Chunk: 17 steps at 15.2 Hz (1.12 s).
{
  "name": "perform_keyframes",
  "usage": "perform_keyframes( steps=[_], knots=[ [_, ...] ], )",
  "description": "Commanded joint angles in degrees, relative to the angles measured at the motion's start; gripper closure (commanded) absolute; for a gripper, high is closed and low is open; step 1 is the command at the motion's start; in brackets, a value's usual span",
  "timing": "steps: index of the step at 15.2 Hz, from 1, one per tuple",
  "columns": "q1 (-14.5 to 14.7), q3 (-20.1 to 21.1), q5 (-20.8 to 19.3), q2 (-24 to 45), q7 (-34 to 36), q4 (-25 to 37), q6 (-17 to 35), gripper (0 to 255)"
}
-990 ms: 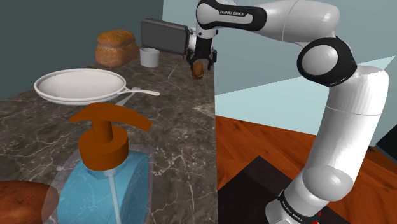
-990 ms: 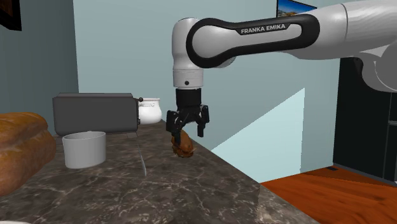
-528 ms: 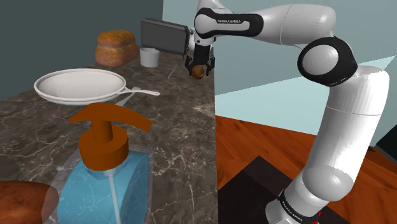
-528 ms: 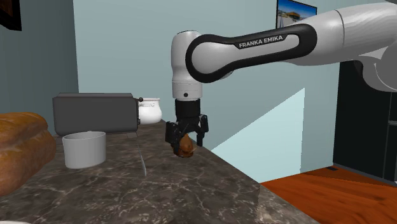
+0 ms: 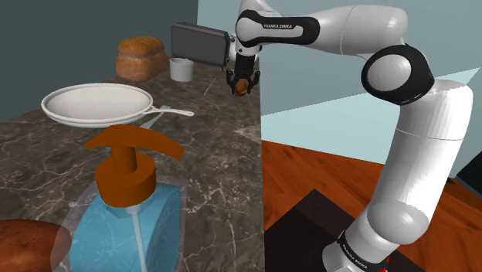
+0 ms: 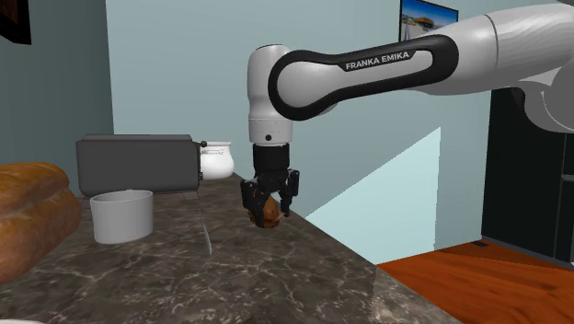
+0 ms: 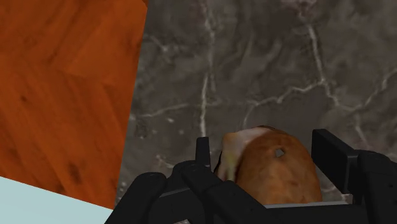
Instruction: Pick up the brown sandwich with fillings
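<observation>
Five things sit on the dark marble counter [image 5: 208, 147] left of my hand: soap dispenser [image 5: 127, 201] at the near edge, white frying pan [image 5: 96, 103], bread loaf [image 5: 140, 56], white cup [image 5: 181, 69] and grey toaster [image 5: 199, 42] at the far edge. Beside them, by the counter's right edge, my gripper [image 5: 242, 81] points down, fingers [image 7: 331, 156] open around the brown sandwich [image 7: 270, 168], whose pale filling shows between them.

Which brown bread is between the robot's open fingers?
The small brown sandwich at the edge of the counter, with the gripper open around it. The big loaf sits apart, by the grey toaster.
</observation>
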Motion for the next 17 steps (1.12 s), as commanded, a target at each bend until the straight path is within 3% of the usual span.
perform_keyframes(
  steps=[1, 17],
  knots=[
    [0.0, 0.0, 0.0, 0.1, 0.0, 0.0, 0.0, 255],
    [0.7, 0.0, -0.3, 3.5, -1.4, 16.7, -13.3, 255]
  ],
)
